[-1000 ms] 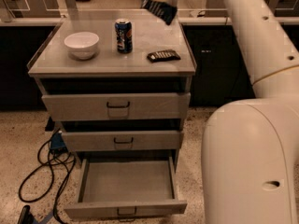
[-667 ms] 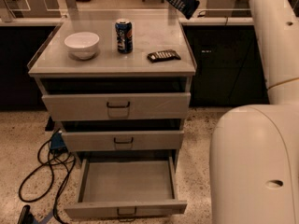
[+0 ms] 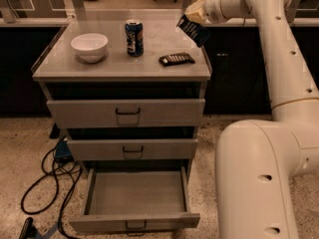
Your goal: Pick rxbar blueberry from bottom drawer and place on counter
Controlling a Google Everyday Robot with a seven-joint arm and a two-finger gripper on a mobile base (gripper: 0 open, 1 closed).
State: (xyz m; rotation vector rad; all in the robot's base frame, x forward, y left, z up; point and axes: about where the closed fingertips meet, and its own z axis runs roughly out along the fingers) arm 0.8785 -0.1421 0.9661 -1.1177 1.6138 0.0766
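The gripper point(image 3: 195, 17) is clamped on the tilted rxbar blueberry point(image 3: 194, 31), above the right edge of the surface point(image 3: 109, 63). The bottom drawer point(image 3: 134, 193) stands open.

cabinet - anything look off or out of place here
Nothing spilled or broken. The bottom drawer stands pulled out, the claw holds the blue bar tilted in the air over the counter's right rear corner, and loose cables sprawl at lower left.

White bowl point(image 3: 89, 46), soda can point(image 3: 133, 37) and dark wrapped bar point(image 3: 176, 59) stand apart.
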